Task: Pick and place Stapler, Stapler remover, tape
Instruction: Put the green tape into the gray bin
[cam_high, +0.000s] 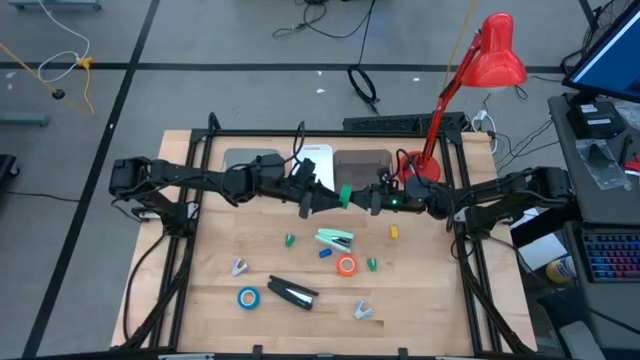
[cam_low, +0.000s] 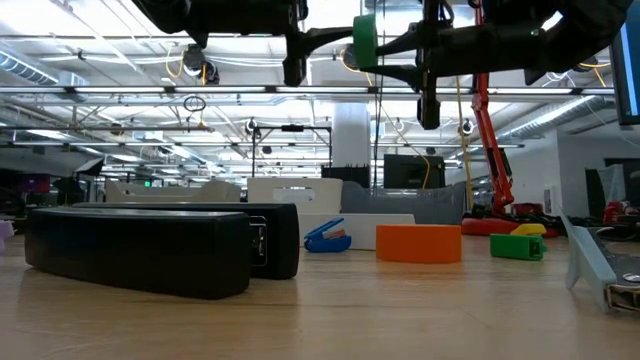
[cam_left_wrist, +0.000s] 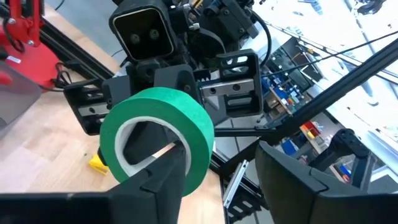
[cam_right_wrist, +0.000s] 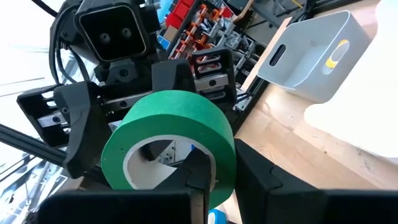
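Note:
A green tape roll (cam_high: 346, 196) hangs high above the table's middle, between my two grippers. My right gripper (cam_right_wrist: 227, 180) comes from the right and is shut on it. My left gripper (cam_left_wrist: 230, 180) comes from the left and stands open, one finger (cam_left_wrist: 165, 177) at the roll's hole and the other (cam_left_wrist: 298, 186) well outside its wall. On the table lie a black stapler (cam_high: 292, 292), a teal stapler (cam_high: 336, 239), an orange tape roll (cam_high: 346, 265), a blue tape roll (cam_high: 248, 297) and two grey staple removers (cam_high: 239, 266) (cam_high: 364, 311). My right gripper pinches the green roll's wall (cam_right_wrist: 217, 149), one finger (cam_right_wrist: 199, 177) inside the pale core and one outside. The fingers come level from the table's right. The roll is lifted clear, on edge, its hole facing the grippers. My left gripper: I cannot tell whether its finger at the hole touches the roll.
Three bins stand along the far edge: grey (cam_high: 252, 160), white (cam_high: 318, 158) and dark (cam_high: 362, 165). A red desk lamp (cam_high: 480, 70) rises at the far right. Small green (cam_high: 289, 240), blue (cam_high: 325, 253) and yellow (cam_high: 393, 231) bits lie among the things.

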